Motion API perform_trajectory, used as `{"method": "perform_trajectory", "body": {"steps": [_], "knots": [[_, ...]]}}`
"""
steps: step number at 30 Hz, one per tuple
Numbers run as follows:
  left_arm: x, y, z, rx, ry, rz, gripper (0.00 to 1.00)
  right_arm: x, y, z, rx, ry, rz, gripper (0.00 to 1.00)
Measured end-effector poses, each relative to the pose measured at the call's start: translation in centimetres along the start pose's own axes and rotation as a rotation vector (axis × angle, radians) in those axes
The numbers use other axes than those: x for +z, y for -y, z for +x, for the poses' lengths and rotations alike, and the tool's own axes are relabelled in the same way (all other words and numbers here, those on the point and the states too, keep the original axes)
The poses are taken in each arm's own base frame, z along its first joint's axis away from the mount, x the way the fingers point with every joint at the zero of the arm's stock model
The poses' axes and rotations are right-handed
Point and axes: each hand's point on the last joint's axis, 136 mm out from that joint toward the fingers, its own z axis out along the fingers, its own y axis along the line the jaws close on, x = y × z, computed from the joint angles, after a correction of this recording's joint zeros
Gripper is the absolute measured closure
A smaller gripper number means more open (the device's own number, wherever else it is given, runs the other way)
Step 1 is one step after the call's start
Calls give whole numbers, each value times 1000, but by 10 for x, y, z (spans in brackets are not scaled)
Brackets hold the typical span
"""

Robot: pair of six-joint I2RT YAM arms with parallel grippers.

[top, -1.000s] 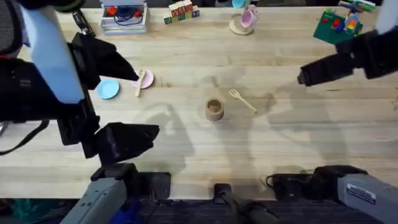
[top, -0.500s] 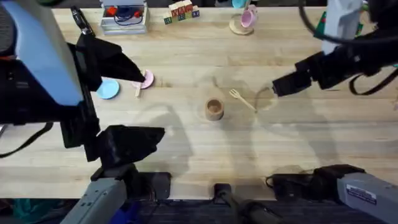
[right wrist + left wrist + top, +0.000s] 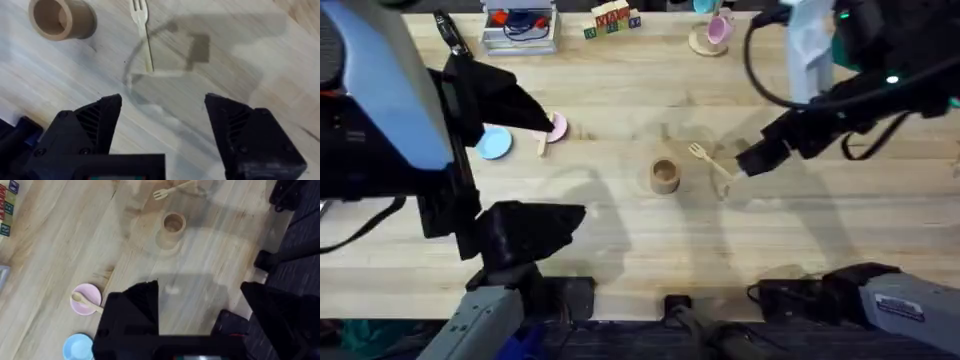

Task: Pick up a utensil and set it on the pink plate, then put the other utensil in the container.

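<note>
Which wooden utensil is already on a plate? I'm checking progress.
The spoon: its bowl rests on the pink plate, handle overhanging. The fork lies bare on the table beside the container.

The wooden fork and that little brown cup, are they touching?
Apart. In the right wrist view, bare table shows between the fork and the brown cup; the overhead view shows the same gap.

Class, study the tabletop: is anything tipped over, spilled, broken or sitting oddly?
Nothing stands out. The small wooden spoon lies on the round pink plate, the brown cylindrical cup stands upright, and the wooden fork lies flat nearby.
</note>
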Motion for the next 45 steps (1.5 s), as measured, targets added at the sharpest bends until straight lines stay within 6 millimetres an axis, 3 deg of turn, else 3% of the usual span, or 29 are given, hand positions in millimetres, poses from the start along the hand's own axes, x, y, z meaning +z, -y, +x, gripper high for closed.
{"method": "perform_trajectory", "body": {"steps": [14,20,34,45], "knots": [[0,0,0,0,0,0,8,43,-12,-26,-130,-38,15,5],[0,0,0,0,0,0,8,60,-14,-25,-139,-80,2,5],[0,0,0,0,-1,0,8,73,-15,-34,-147,-65,-16,5],[0,0,0,0,-1,0,7,96,-12,-34,-142,-98,-27,5]]}}
